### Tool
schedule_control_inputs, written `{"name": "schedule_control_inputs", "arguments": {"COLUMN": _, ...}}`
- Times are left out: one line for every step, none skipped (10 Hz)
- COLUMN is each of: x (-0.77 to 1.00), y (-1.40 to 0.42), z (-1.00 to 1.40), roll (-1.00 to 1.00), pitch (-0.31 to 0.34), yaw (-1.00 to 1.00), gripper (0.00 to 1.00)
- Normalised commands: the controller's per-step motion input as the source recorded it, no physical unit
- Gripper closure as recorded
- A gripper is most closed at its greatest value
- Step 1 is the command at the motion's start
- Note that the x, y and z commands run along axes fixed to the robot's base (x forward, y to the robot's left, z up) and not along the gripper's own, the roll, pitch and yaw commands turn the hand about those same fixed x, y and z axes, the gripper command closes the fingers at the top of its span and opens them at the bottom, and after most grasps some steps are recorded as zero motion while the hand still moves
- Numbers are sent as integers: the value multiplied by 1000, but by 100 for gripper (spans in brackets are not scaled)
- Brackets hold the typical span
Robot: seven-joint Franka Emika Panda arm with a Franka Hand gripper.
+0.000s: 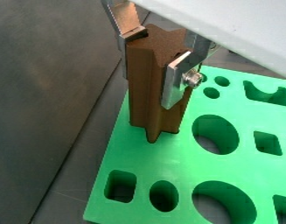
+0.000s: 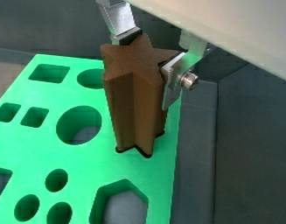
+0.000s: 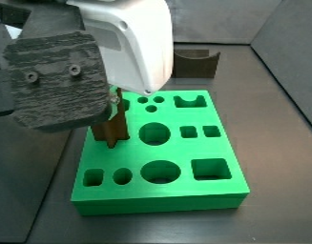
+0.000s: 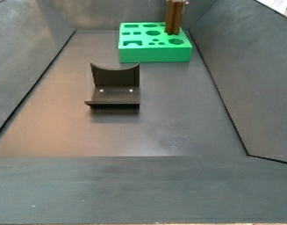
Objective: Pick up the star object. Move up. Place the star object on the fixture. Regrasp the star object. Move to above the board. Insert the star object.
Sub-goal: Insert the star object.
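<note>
One star object (image 1: 149, 83) is seen, a brown block standing upright with its lower end set into a hole at the edge of the single green board (image 1: 180, 188); in a wrist view the foot of the block (image 2: 133, 105) is shown sunk into a star-shaped opening in the board (image 2: 45, 131). The block is clamped by the gripper (image 1: 156, 61), whose two silver fingers (image 1: 180, 77) are closed against its upper sides, with one screw visible on the nearer plate. In a side view the gripper body (image 3: 126, 43) is placed at the upper left of the frame over the board's (image 3: 158, 186) left side, where the star object (image 3: 110, 129) is partly hidden. One fixture (image 4: 112, 88) is found in the left centre of a side view, well apart from the board (image 4: 155, 44) at the upper middle, where the star object (image 4: 176, 16) is seen standing.
</note>
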Motion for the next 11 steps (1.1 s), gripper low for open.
{"name": "schedule_control_inputs", "arguments": {"x": 0, "y": -63, "z": -49, "roll": 39, "pitch": 0, "yaw": 0, "gripper": 100}}
{"name": "schedule_control_inputs", "arguments": {"x": 0, "y": 0, "z": -20, "roll": 0, "pitch": 0, "yaw": 0, "gripper": 100}}
{"name": "schedule_control_inputs", "arguments": {"x": -57, "y": 0, "z": -86, "roll": 44, "pitch": 0, "yaw": 0, "gripper": 100}}
{"name": "schedule_control_inputs", "arguments": {"x": -100, "y": 26, "z": -100, "roll": 60, "pitch": 0, "yaw": 0, "gripper": 100}}
{"name": "schedule_control_inputs", "arguments": {"x": 0, "y": 46, "z": 0, "roll": 0, "pitch": 0, "yaw": 0, "gripper": 100}}
{"name": "schedule_control_inputs", "arguments": {"x": 0, "y": 160, "z": -37, "roll": 3, "pitch": 0, "yaw": 66, "gripper": 100}}
{"name": "schedule_control_inputs", "arguments": {"x": 211, "y": 60, "z": -177, "roll": 0, "pitch": 14, "yaw": 0, "gripper": 100}}
{"name": "schedule_control_inputs", "arguments": {"x": 271, "y": 6, "z": -203, "roll": 9, "pitch": 16, "yaw": 0, "gripper": 100}}
{"name": "schedule_control_inputs", "arguments": {"x": 220, "y": 0, "z": 0, "roll": 0, "pitch": 11, "yaw": 0, "gripper": 100}}
{"name": "schedule_control_inputs", "arguments": {"x": 51, "y": -11, "z": -3, "roll": 0, "pitch": 0, "yaw": 0, "gripper": 100}}
{"name": "schedule_control_inputs", "arguments": {"x": 80, "y": -51, "z": -163, "roll": 0, "pitch": 0, "yaw": -17, "gripper": 100}}
